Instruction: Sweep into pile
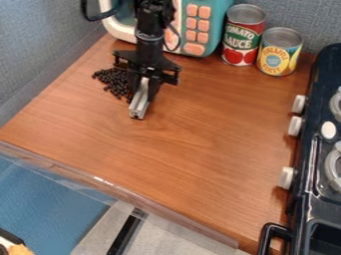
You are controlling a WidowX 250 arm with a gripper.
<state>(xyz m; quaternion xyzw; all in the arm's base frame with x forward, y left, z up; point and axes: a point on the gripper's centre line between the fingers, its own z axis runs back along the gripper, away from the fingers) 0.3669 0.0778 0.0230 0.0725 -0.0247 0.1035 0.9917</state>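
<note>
The black gripper (144, 92) hangs over the upper left part of the wooden counter, shut on a narrow silver-grey tool (138, 105). That tool slants down toward the viewer, its lower end close to the wood; whether it touches cannot be told. Many small black beans (113, 80) lie in a loose patch directly left of the gripper, and some at the patch's right side are partly hidden behind it.
A teal and white toy microwave (212, 25) stands at the back, behind the arm. Right of it are a tomato sauce can (242, 39) and a pineapple can (279, 54). The dark toy stove (307, 199) borders the right side, its knobs facing the counter (206, 134).
</note>
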